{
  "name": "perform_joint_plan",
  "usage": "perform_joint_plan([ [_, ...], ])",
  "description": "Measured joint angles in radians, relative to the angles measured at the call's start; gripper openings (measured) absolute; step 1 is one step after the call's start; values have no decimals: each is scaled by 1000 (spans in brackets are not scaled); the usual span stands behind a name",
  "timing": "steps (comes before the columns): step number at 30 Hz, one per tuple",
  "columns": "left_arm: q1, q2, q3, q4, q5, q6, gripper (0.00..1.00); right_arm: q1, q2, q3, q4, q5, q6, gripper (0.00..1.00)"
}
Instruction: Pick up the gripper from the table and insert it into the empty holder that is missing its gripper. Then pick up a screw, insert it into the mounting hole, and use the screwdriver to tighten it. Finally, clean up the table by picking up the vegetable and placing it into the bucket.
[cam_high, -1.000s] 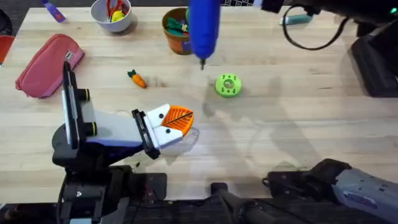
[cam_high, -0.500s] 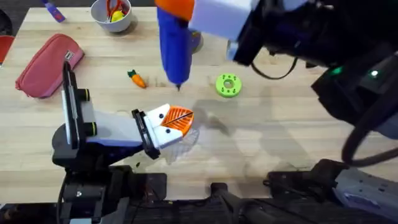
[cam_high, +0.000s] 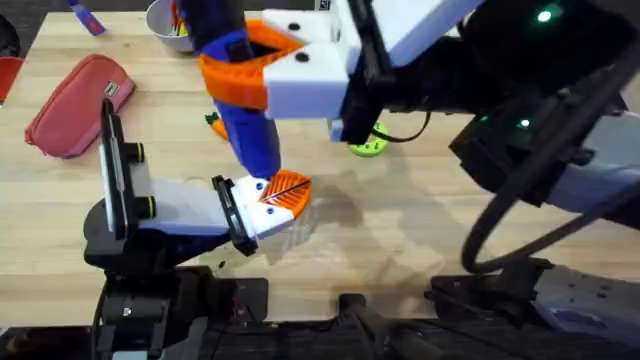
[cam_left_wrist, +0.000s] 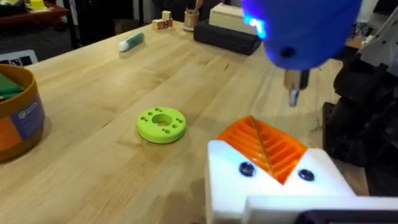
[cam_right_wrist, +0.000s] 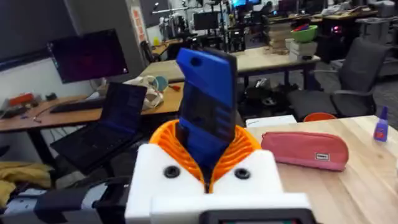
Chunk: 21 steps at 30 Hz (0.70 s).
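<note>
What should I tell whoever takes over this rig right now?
Right tool: shut on the blue screwdriver, tip hanging just above the left tool.
Left tool: low over the table, orange ribbed pads together, holding nothing.
Toy carrot lies on the table, largely hidden behind the screwdriver; bucket stands beyond the green ring.
Done: screwdriver picked up and brought over.
Left: tighten the screw, then put the carrot in the bucket.

Wooden desks (cam_right_wrist: 261, 59), a dark monitor (cam_right_wrist: 87, 56), office chair (cam_right_wrist: 348, 81).
</note>
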Motion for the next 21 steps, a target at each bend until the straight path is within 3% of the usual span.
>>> perform_joint_plan([
  [21,0,0,0,-1,3,0,6,43,79,0,34,-30,-135,23],
])
